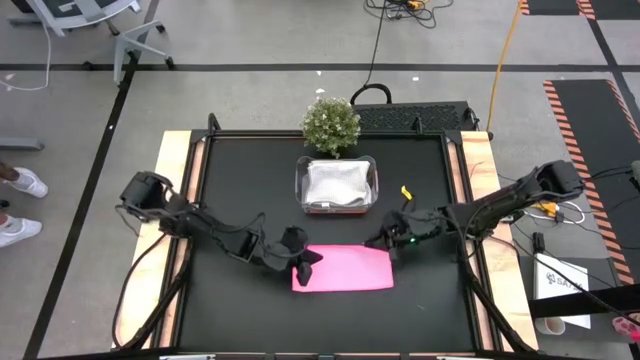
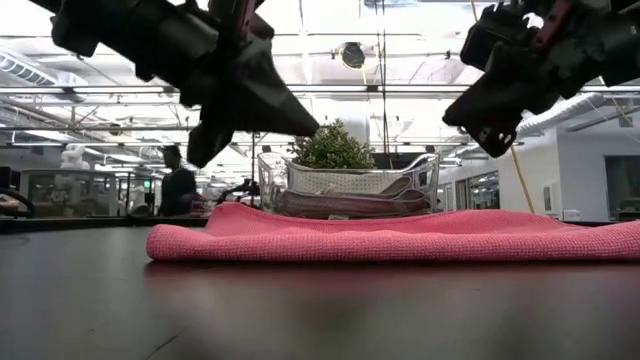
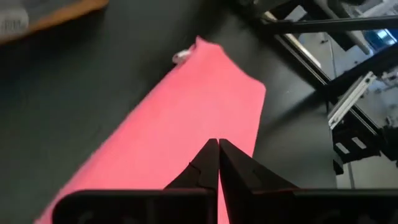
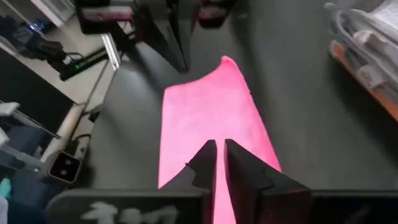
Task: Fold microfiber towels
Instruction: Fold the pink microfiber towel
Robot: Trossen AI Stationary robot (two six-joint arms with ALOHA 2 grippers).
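Pink towel point(image 2: 400, 238) cut off at low view's right edge.
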